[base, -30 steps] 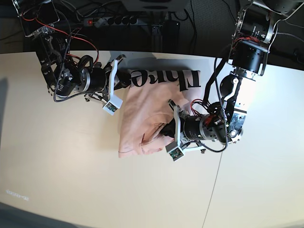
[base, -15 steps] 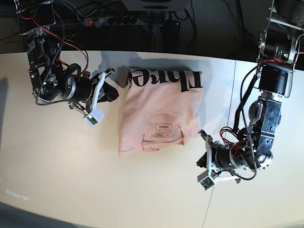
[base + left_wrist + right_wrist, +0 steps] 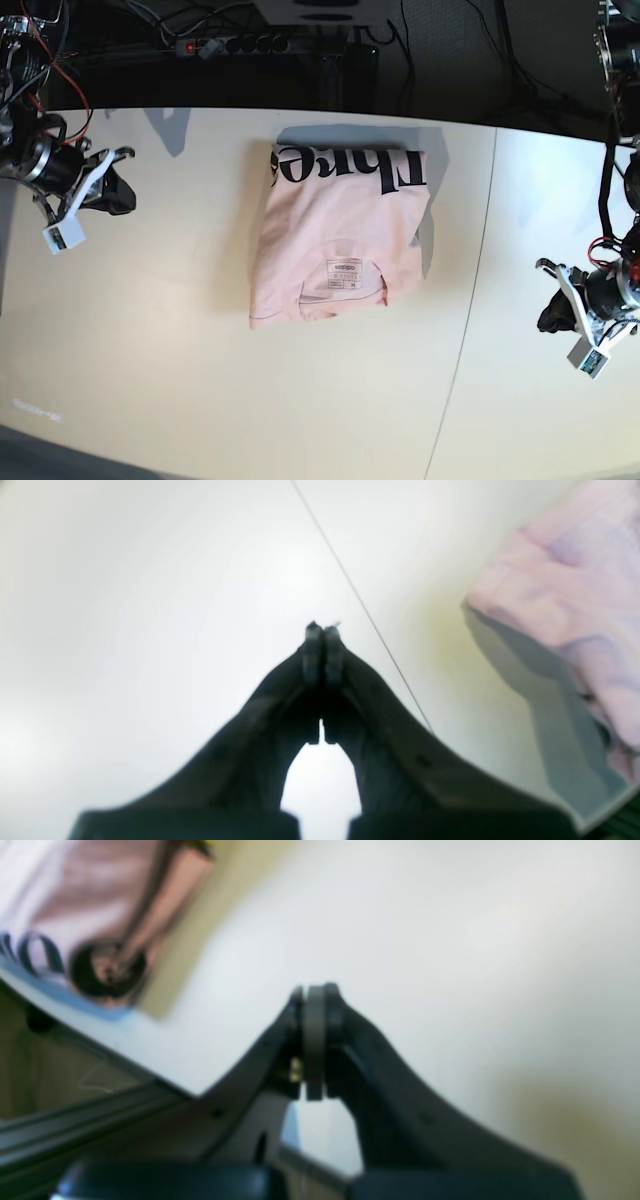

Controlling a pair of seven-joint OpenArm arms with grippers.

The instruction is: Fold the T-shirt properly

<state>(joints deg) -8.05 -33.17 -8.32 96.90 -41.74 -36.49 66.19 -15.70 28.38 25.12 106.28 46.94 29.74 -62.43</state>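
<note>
The T-shirt (image 3: 340,235) lies folded in a pale pink rectangle at the middle of the table, with black lettering along its far edge and a small white label near its front edge. My left gripper (image 3: 552,312) is shut and empty, far to the shirt's right near the table's side. In the left wrist view its fingertips (image 3: 314,635) press together over bare table, with the T-shirt (image 3: 575,580) at the right. My right gripper (image 3: 118,192) is shut and empty at the far left. The right wrist view shows the right gripper (image 3: 315,990) closed and the T-shirt (image 3: 75,890) at upper left.
A thin seam (image 3: 470,300) splits the tabletop to the right of the shirt. A power strip (image 3: 235,43) and cables lie beyond the table's back edge. The table's back edge (image 3: 100,1050) shows close to the right gripper.
Both arms have drawn back from the shirt, the left one toward the right side, the right one toward the left side. The folded shirt stays in place, its label now uncovered.
</note>
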